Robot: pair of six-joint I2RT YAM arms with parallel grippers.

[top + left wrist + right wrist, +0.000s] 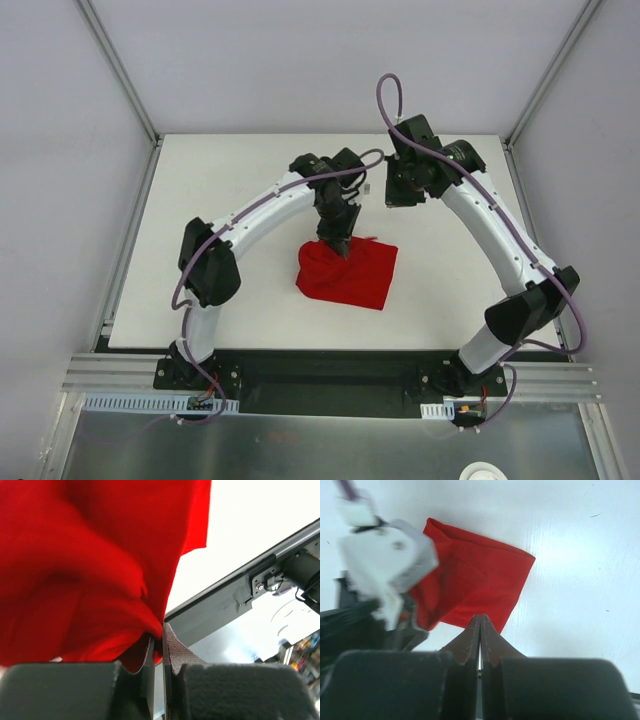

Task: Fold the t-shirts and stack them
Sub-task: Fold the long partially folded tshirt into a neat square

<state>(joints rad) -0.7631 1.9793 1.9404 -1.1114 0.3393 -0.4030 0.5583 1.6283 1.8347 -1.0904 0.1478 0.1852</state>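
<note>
A bright red t-shirt [350, 274] lies folded into a rough rectangle at the middle of the white table [240, 190]. My left gripper [338, 243] stands over the middle of its far edge, shut on a pinch of the red cloth [90, 580], which bunches up from the jaws. My right gripper [400, 196] hovers above the table behind the shirt's right side, shut with nothing between its fingers. In the right wrist view the t-shirt [480, 585] lies flat below and ahead of the fingertips [481, 622], apart from them.
The table's near edge meets a black rail [330, 362] holding both arm bases. Grey frame posts [118, 70] stand at the back corners. Bare white tabletop lies left and right of the shirt.
</note>
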